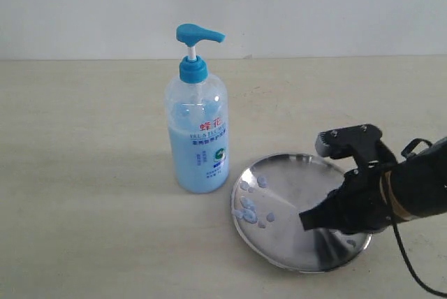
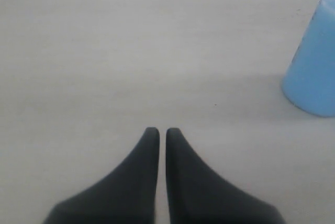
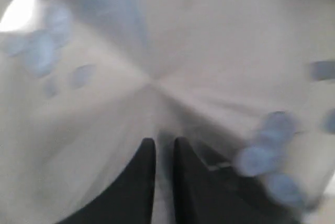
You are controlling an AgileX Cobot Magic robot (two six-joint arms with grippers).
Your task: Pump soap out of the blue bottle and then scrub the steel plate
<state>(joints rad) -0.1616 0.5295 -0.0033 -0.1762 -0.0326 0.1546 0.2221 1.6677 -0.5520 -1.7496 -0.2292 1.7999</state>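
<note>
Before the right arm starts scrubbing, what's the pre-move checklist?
1. Soap on steel plate: ok, blobs on it.
2. Blue bottle upright, beside plate: ok.
3. Right gripper over plate: ok.
4. Scrubber in right gripper: not ok, jaws nearly shut, nothing seen held.
5. Contact with plate: cannot tell.
6. Left gripper out of the way: ok, over the table, shut.
</note>
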